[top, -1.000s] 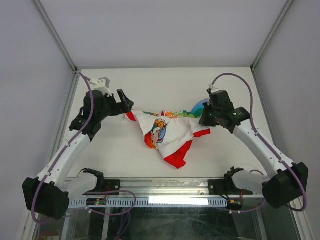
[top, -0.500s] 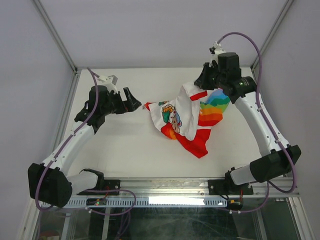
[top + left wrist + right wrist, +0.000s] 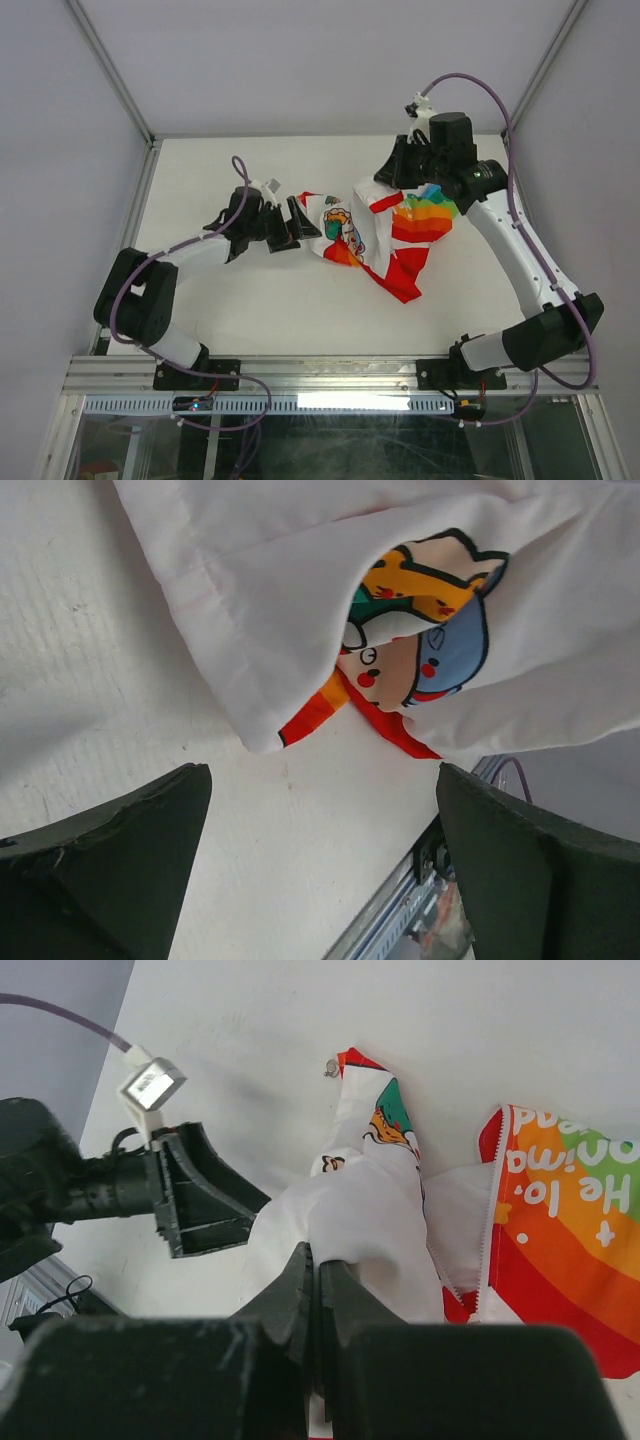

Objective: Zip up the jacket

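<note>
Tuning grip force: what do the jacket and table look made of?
Jacket: thin soft cloth, matte, printed; it drapes in folds, with a stitched hem. Table: hard white board, matte, finely grained; possibly painted or laminate, can't tell.

my left gripper (image 3: 298,228) has swung right to the jacket (image 3: 345,232)'s left edge, jaws apart; my right gripper (image 3: 388,185) raised it far-right.

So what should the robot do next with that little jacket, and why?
Probably ease the left hand forward and close it on the white edge of the jacket. That hand is open and empty, the edge lies just ahead of it, and the right hand pinches the cloth on the other side.
</note>
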`<state>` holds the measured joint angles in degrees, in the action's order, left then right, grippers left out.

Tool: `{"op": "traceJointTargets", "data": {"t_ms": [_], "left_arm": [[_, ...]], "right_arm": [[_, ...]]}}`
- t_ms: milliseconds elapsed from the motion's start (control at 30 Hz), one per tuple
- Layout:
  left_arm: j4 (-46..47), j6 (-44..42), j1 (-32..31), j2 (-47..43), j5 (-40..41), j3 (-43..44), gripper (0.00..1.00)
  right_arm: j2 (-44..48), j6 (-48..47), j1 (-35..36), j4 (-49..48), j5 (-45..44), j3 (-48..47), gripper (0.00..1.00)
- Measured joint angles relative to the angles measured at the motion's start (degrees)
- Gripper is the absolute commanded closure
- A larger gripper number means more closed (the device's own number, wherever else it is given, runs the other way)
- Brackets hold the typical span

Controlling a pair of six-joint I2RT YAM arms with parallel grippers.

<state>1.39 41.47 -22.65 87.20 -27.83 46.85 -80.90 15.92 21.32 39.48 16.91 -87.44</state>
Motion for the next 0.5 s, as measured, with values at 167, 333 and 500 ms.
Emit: {"op": "traceJointTargets", "data": {"t_ms": [167, 333, 500], "left_arm": [[5.6, 2.4, -0.6, 8.1, -0.2, -0.1, 0.06], [9.3, 3.3, -1.5, 15.5, -1.2, 2.2, 0.19], [15.2, 4.2, -3.0, 19.3, -1.7, 4.2, 0.64]], "right_arm": [[2.6, 0.0, 0.0, 0.2, 0.5, 1.4, 1.00], [4.7, 0.0, 0.2, 0.2, 0.5, 2.1, 1.00], [5.1, -1.1, 0.2, 0.3, 0.2, 2.0, 1.00]]}}
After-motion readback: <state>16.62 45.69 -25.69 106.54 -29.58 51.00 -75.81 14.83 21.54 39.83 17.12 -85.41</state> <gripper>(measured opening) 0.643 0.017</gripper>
